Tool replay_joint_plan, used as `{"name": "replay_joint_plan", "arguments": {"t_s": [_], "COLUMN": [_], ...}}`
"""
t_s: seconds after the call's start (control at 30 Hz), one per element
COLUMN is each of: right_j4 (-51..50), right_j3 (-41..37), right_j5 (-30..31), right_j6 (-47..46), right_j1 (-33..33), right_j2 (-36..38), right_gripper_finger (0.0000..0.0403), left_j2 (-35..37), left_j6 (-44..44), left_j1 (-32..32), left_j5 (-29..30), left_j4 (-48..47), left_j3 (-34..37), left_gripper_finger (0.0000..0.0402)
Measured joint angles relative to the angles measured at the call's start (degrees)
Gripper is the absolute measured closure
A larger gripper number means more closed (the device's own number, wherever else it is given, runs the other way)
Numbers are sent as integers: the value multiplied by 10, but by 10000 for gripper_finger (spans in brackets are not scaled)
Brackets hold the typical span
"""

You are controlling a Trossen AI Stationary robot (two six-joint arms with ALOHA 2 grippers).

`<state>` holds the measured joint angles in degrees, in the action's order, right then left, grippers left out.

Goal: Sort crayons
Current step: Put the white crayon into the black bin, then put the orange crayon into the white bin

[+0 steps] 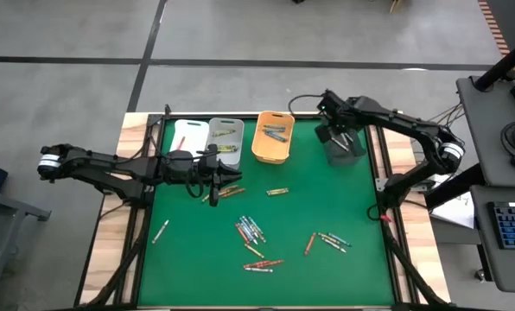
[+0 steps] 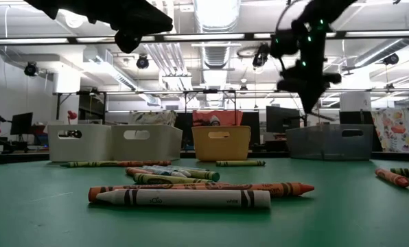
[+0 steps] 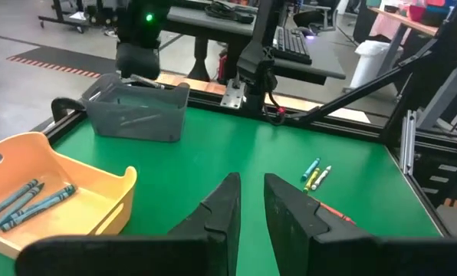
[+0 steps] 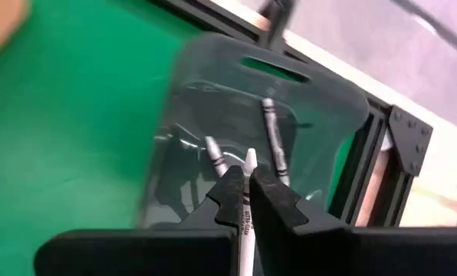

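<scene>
My right gripper [image 1: 338, 138] [image 4: 248, 184] hangs above the dark see-through bin [image 1: 344, 149] [image 4: 213, 115] at the mat's far right, shut on a white crayon [image 4: 249, 165]. A few crayons lie in that bin [image 4: 273, 142]. My left gripper [image 1: 233, 180] [image 3: 251, 207] is held above the mat, near the grey bin [image 1: 226, 142], pointing toward the table's right. Its fingers stand a narrow gap apart with nothing between them. Loose crayons [image 1: 251, 231] lie flat on the green mat in small groups [image 1: 331, 240], and some lie below the left gripper [image 1: 227, 193]. My right gripper pinches the white crayon between its two fingers, just behind the pointed end [image 4: 249, 170]. The crayon lies along the fingers, its point sticking out past them and its shaft [image 4: 246, 234] running back between them. It is lifted clear, slanting down over the dark bin.
A white bin [image 1: 188, 134], the grey bin and an orange bin [image 1: 273, 138] holding blue-grey crayons [image 3: 29, 201] stand in a row along the far edge. Black frame rails [image 1: 380, 186] border the mat. Bare mat lies at the near left [image 1: 188, 268].
</scene>
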<state>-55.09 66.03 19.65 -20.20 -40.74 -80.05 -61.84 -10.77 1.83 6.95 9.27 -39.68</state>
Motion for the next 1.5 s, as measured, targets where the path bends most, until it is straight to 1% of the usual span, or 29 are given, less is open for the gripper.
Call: {"name": "replay_joint_plan", "arguments": {"t_s": [0.1, 0.27, 0.53, 0.73, 0.83, 1.07, 1.2, 1.37, 1.5], "right_j4": [34, 103, 185, 194, 195, 198, 197, 197, 198], "right_j3": [-34, -92, -155, -167, -167, -167, -166, -166, -166], "right_j5": [-5, -6, -6, -6, -7, -7, -8, -33, -37], "right_j6": [2, -11, -23, -25, -27, -27, -28, -37, -54], "right_j1": [-34, -61, -66, -66, -65, -65, -64, -50, -16], "right_j2": [0, 0, 0, 0, 0, 1, 15, 58, 100], "right_gripper_finger": [390, 390, 390, 387, 370, 301, 275, 267, 273], "left_j2": [0, 0, 0, -1, -4, -11, -10, -10, -10], "left_j6": [-1, -1, -1, -1, -2, -8, -30, -77, -126], "left_j1": [0, 0, 0, 0, 0, 0, 0, 0, 0], "left_j5": [0, 0, 0, 0, 0, 0, 0, 0, 0], "left_j4": [0, 0, 1, 1, 1, 0, -10, -63, -136], "left_j3": [0, 0, 0, 0, 0, 0, 0, 0, 0], "left_gripper_finger": [359, 359, 359, 359, 359, 359, 359, 359, 359]}}
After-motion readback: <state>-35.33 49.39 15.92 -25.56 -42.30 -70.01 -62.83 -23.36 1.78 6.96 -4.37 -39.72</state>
